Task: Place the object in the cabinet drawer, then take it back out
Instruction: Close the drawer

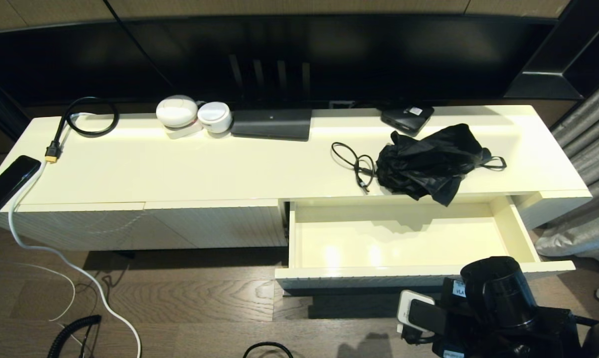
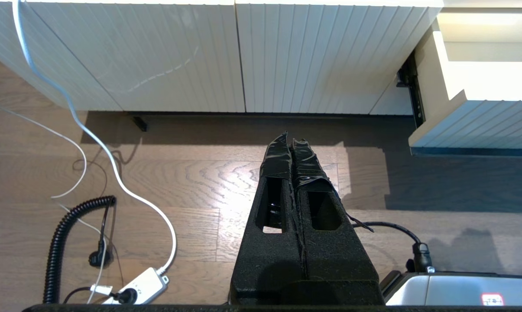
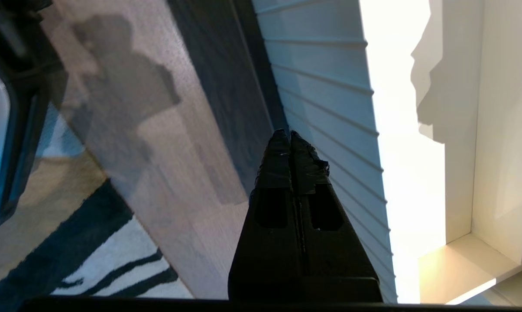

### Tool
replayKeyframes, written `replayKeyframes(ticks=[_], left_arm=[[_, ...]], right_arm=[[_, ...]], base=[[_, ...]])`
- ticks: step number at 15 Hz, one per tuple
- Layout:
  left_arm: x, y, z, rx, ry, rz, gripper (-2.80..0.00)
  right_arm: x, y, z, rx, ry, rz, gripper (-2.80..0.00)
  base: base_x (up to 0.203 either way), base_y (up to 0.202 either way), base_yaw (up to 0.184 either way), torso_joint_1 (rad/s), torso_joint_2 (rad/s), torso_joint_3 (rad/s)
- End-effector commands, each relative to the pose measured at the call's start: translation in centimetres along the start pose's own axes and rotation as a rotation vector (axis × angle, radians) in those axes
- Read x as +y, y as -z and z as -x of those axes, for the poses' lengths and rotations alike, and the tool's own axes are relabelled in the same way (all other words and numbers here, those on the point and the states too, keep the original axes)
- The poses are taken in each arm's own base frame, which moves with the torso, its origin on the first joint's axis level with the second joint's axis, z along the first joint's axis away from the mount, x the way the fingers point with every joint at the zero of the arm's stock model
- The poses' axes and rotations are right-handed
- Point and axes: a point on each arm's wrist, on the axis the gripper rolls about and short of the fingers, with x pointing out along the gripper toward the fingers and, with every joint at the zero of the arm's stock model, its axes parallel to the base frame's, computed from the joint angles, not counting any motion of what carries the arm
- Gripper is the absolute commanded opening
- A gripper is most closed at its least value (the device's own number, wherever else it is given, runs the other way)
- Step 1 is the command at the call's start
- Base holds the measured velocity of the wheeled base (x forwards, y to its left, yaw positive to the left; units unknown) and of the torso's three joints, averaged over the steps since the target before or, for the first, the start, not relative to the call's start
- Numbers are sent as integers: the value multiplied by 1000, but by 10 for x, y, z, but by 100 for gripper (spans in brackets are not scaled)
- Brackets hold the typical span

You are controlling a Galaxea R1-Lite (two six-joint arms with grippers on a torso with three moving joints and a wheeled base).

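Note:
The cabinet drawer [image 1: 379,271] stands pulled out at the right of the low cream cabinet, and its smooth inside is empty. The object, a crumpled black bundle [image 1: 428,161], lies on the cabinet top just behind the drawer. My right arm [image 1: 498,293] is low in front of the drawer's right end. In its wrist view the right gripper [image 3: 290,134] is shut and empty, tips over the drawer's fluted front [image 3: 325,86]. My left gripper [image 2: 290,138] is shut on nothing above the wood floor, left of the drawer [image 2: 473,125].
On the cabinet top lie a thin black cord [image 1: 354,161], a small black box [image 1: 407,118], a dark flat unit [image 1: 272,124], two white round devices [image 1: 177,112], a looped black cable [image 1: 90,117] and a phone [image 1: 8,183]. Cables and a power strip [image 2: 141,286] lie on the floor.

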Motion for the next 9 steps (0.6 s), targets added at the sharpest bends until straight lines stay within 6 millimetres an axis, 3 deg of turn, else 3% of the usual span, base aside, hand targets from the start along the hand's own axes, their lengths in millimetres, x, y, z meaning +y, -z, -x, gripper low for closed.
replayKeyframes(ticks=[1, 9], left_arm=[[0, 0, 0, 0, -1, 1, -280], [0, 0, 0, 0, -1, 1, -280]], right_arm=[[5, 1, -12, 15, -3, 7, -280], [-2, -5, -30, -34, 130, -45, -280]], base=[[0, 0, 0, 0, 0, 0], [0, 0, 0, 0, 0, 0]])
